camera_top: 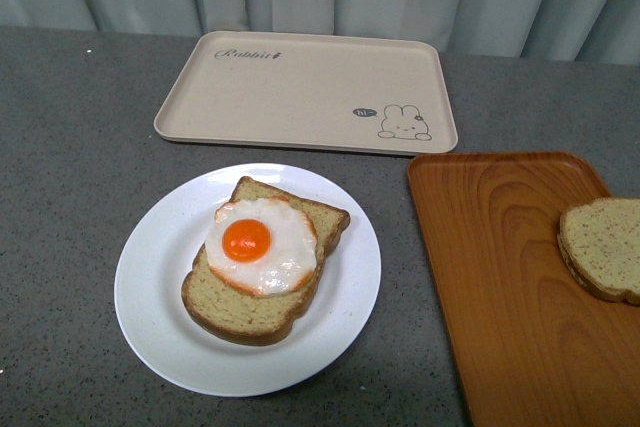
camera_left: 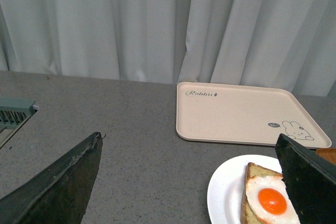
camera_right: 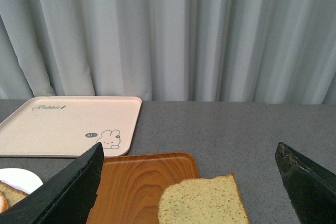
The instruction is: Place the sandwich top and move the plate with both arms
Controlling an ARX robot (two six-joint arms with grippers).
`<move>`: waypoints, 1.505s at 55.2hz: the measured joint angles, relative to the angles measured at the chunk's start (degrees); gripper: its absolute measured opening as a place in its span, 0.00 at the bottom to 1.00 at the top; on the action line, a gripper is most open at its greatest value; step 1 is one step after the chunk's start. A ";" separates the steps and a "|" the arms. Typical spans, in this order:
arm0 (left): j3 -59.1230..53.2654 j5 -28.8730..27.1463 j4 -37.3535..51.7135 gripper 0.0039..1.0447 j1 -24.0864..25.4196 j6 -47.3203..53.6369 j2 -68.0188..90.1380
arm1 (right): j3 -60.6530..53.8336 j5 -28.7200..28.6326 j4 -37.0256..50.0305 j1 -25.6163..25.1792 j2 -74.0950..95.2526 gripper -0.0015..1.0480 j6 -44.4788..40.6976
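Observation:
The white plate (camera_top: 150, 287) sits at the front centre of the table and holds a bread slice with a fried egg (camera_top: 262, 244). The sandwich top (camera_top: 603, 246), a plain speckled slice, lies at the right edge of the orange wood-grain tray (camera_top: 500, 287). Neither arm shows in the front view. In the left wrist view my left gripper (camera_left: 194, 182) is open and empty over bare table, with the plate (camera_left: 226, 187) and egg slice beside one finger. In the right wrist view my right gripper (camera_right: 191, 182) is open and empty, with the sandwich top (camera_right: 202, 203) between its fingers and below them.
A beige rabbit tray (camera_top: 300, 87) lies at the back centre, just behind the plate and the orange tray. A grey curtain hangs behind the table. A pale green object (camera_left: 13, 114) shows at the edge of the left wrist view.

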 joint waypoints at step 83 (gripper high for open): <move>0.00 0.00 0.00 0.94 -0.02 0.00 -0.02 | 49.46 -33.86 0.66 -31.95 113.90 0.91 7.28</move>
